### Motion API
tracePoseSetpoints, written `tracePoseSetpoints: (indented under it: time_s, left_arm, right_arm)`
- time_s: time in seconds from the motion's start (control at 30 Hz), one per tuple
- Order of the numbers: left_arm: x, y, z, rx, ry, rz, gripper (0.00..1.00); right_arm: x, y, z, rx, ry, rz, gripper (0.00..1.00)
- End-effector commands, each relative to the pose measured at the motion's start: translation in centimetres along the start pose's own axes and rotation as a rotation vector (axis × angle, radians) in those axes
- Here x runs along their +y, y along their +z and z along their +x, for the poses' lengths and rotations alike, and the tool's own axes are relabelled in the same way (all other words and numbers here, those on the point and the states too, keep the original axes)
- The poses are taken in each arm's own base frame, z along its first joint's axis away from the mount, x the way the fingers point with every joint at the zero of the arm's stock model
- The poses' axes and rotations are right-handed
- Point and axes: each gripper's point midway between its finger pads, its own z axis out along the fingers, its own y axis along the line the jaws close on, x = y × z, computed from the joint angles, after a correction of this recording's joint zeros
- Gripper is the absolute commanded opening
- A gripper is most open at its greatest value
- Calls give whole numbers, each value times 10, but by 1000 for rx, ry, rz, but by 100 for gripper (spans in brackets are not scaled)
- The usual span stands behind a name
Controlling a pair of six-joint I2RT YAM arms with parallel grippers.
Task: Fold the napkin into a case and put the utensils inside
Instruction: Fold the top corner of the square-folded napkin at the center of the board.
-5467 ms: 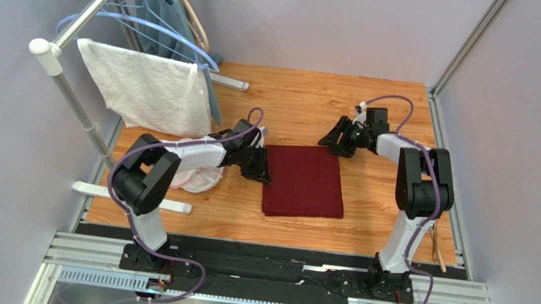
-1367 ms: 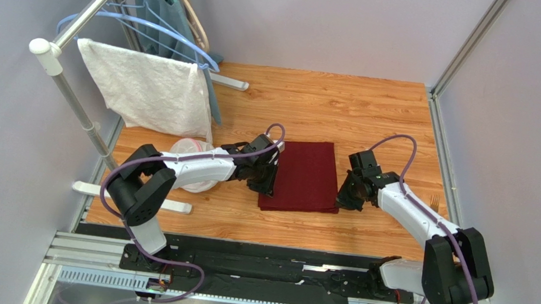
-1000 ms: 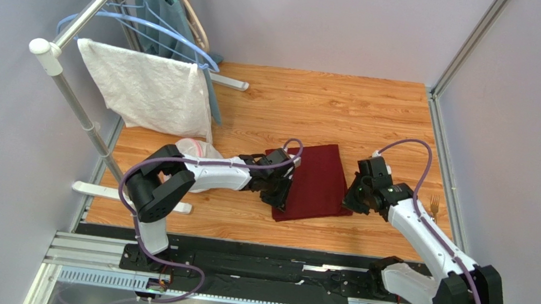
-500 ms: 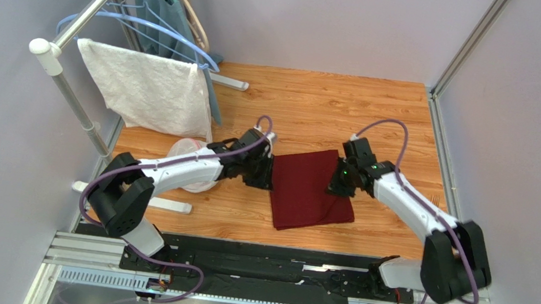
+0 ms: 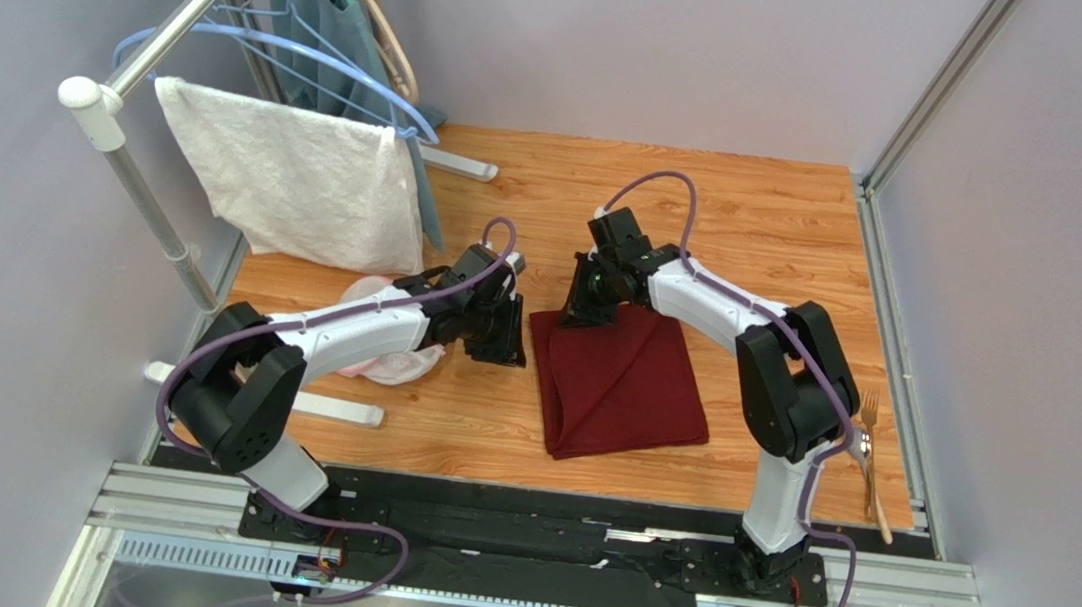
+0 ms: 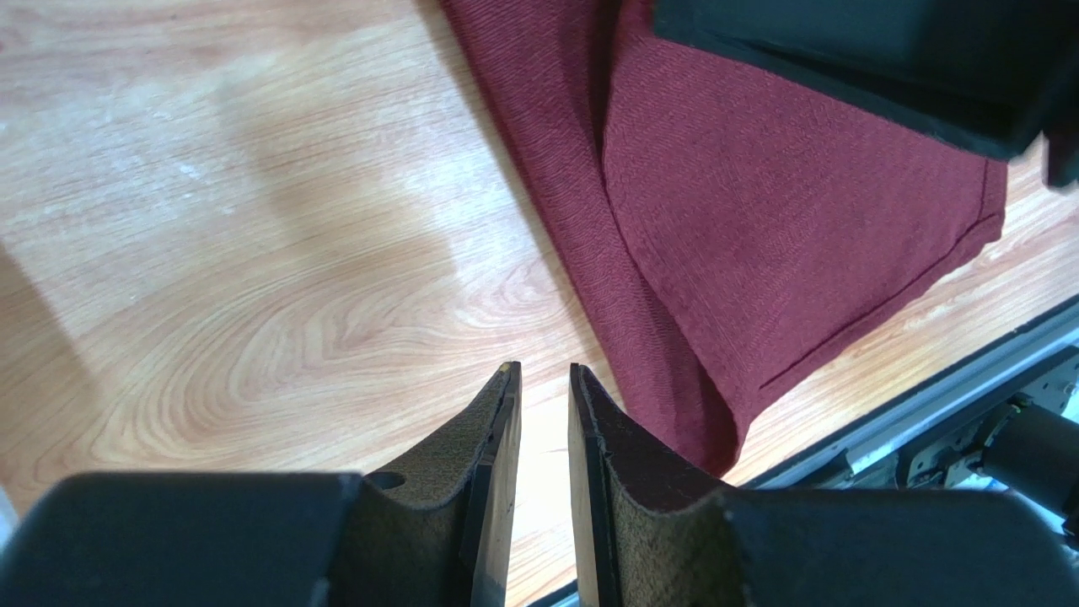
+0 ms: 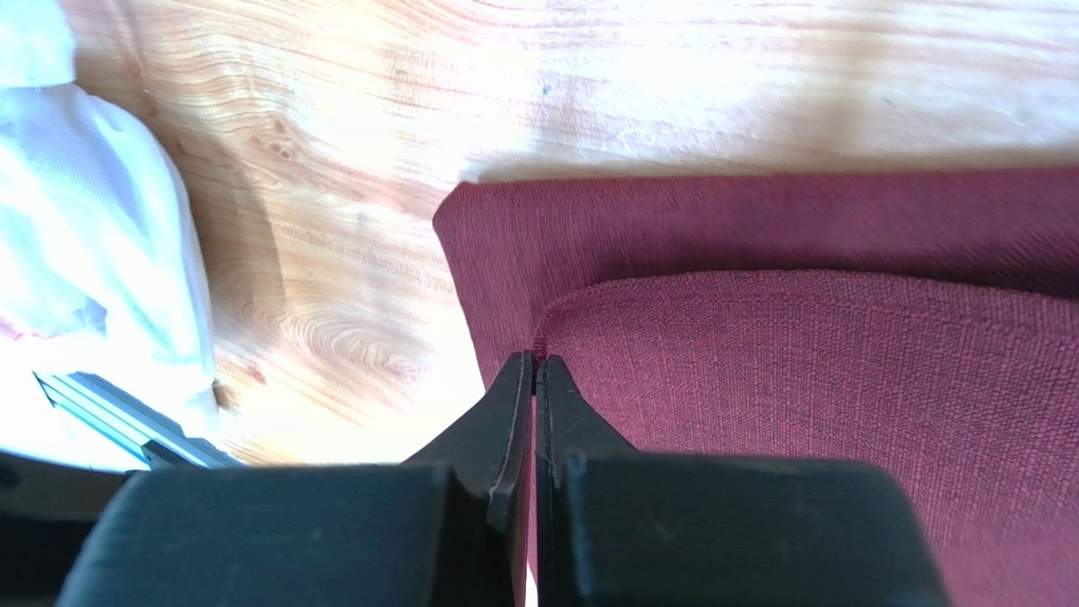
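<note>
1. Find the light-brown wood-grain table (image 5: 752, 220). It carries every item below and is enclosed by plain grey walls.

2. Find the white tubular metal rack (image 5: 152, 44) at the far left. Pale blue wire hangers (image 5: 320, 54) hang from it. A white textured towel (image 5: 296, 180) hangs from one of them.

3. Find the dark maroon-red soft cloth napkin (image 5: 622, 380). It lies near the middle of the table, turned at an angle to the table edges. It is folded: an upper layer lies over a lower one, and a strip of the lower layer shows along the left and far sides (image 6: 811, 215) (image 7: 811, 380). The napkin is not yet a narrow strip.

4. Check the right gripper (image 5: 580, 305) at the far left corner of the napkin. In the right wrist view its fingers (image 7: 532, 361) are pressed together. The rounded corner of the upper layer runs into their tips. Treat this corner as pinched.

5. Check the left gripper (image 5: 506, 333) just beside the left edge of the napkin. In the left wrist view its tips (image 6: 541, 369) stand over bare wood with a narrow gap between them. Nothing is in the gap, so this gripper is released. The folded near corner of the napkin lies close to its right fingertip.

6. Note the white crumpled bundle with a pink tint (image 5: 397, 364), partly under the left arm.

7. Find the silver fork with a slim tan handle (image 5: 870, 414) at the right edge of the table. It is well apart from the napkin and partly hidden by the right arm. You cannot tell a spoon apart there.
</note>
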Motion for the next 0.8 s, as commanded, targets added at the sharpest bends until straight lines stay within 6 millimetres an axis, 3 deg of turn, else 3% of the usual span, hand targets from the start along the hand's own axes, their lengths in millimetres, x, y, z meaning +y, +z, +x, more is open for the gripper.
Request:
tracePoseSetpoints:
  time_s: [0.0, 0.47, 0.57, 0.6, 0.63, 0.7, 0.73, 0.77]
  left_arm:
    - [-5, -11, -6, -50, -7, 34, 29]
    - [-3, -12, 5, -28, -7, 52, 28]
    - [-7, -13, 4, -28, -2, 68, 29]
    - [-10, -14, 5, -19, 0, 84, 29]
    - [-14, -14, 2, -24, 5, 103, 30]
    - [-27, -15, -1, -21, 11, 165, 31]
    - [-35, -17, -6, -28, 12, 191, 31]
    - [-39, -15, -7, -22, 2, 210, 31]
  right_arm:
    - [24, 4, -16, -21, -33, -64, 0]
    - [24, 22, -17, 11, -40, -68, 0]
    - [29, 22, -18, 19, -50, -89, 6]
    - [30, 22, -18, 21, -58, -94, 9]
    - [35, 18, -21, 17, -72, -111, 21]
    - [35, 9, -23, 30, -94, -125, 34]
    - [33, 2, -27, 21, -103, -118, 50]
    - [25, -17, -32, -10, -98, -104, 56]
